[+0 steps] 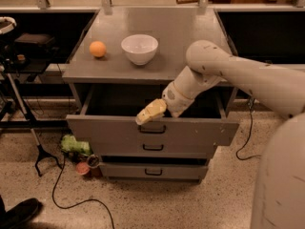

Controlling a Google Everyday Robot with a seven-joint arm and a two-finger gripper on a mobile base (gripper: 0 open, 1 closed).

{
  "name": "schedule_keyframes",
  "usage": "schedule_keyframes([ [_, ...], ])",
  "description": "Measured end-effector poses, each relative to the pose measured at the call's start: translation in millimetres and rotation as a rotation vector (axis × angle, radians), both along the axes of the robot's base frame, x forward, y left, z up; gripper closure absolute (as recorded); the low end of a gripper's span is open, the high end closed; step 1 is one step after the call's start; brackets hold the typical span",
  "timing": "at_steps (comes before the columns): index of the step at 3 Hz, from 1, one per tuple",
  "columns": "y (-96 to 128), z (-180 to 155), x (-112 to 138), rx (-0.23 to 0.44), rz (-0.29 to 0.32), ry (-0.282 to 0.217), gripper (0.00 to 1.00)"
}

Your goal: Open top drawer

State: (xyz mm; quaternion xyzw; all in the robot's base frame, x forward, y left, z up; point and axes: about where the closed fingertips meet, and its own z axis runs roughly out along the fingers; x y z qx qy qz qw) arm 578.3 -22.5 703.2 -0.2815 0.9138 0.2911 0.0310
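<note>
My end effector (149, 111) is at the front edge of the partly open top drawer (200, 130); it is not gripping, though whether it is open, I cannot tell.

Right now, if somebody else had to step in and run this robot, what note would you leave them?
The top drawer is pulled partway out, its inside showing.
The gripper sits at that drawer's front edge, just above the black handle.
Done: most of the opening.
Left: maybe pull a little further, then back away.
The orange and bowl sit on the cabinet top.
</note>
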Motion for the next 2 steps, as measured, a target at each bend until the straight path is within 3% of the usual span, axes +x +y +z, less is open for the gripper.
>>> schedule_keyframes([
  [1,-1.5,0.7,-1.3,-0.003,-0.009,0.011,0.0],
  [2,-12.9,0.0,-21.1,-0.039,-0.08,0.103,0.0],
])
